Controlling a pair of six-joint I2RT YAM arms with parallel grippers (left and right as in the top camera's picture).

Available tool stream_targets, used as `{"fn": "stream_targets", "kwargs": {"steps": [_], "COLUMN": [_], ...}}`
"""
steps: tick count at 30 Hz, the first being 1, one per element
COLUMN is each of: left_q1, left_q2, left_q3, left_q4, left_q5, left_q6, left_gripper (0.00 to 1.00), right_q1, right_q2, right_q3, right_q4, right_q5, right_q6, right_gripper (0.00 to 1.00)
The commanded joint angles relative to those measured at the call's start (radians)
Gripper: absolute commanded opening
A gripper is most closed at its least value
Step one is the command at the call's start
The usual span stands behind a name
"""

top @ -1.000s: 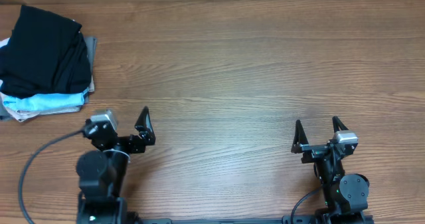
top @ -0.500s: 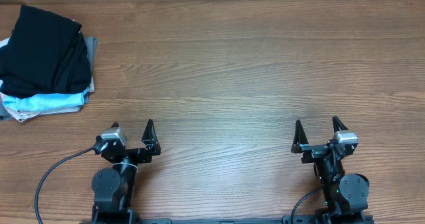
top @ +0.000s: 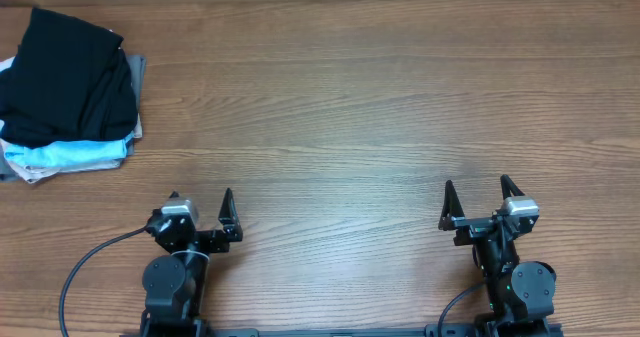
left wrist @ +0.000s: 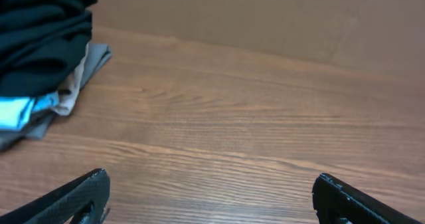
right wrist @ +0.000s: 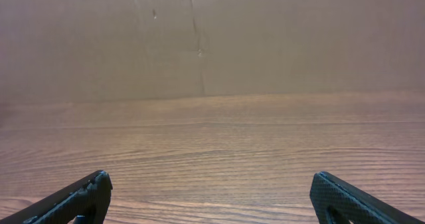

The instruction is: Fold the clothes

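The black T-shirt [top: 68, 77] lies folded on top of a stack of garments at the far left of the table. It also shows in the left wrist view [left wrist: 40, 34] at the upper left. My left gripper [top: 200, 199] is open and empty near the front edge, well below the stack. My right gripper [top: 476, 191] is open and empty at the front right, far from the shirt. Between the jaws of both wrist views [left wrist: 209, 187] [right wrist: 209, 187] there is only bare wood.
Under the black shirt lie pale blue [top: 70, 155], white and grey [top: 137, 77] folded garments, also seen in the left wrist view [left wrist: 20, 111]. A brown cardboard wall [right wrist: 212, 38] stands along the table's far edge. The wooden table [top: 350, 107] spreads between.
My left arm has drawn back toward the front edge and turned to face straight ahead. The right arm and the garment stack have not moved.
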Motion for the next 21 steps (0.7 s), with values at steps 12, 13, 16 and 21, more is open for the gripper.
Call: {"fn": "stream_targets", "kwargs": {"steps": [12,13,16,21], "left_q1": [-0.02,-0.02,-0.02,-0.019], "left_q2": [-0.124,-0.124,-0.124,-0.122], "left_q3": [-0.005,-0.005,-0.005,-0.005], "left_q4": [0.004,0.004,0.005,0.005], "left_q5": [-0.013,-0.013,-0.013,-0.013], "left_q6": [0.196,0.195,0.195,0.195], "left_gripper": [1.0,1.0,1.0,1.0], "right_q1": [0.004,0.004,0.004,0.004], "right_q2": [-0.012,-0.012,-0.012,-0.012], "right_q3": [-0.011,-0.011,-0.011,-0.011], "right_q4": [0.003,0.003,0.003,0.003], "right_q5": [0.01,0.01,0.01,0.01], "right_q6": [-0.003,-0.003,-0.003,-0.003], "right_gripper": [1.0,1.0,1.0,1.0]}}
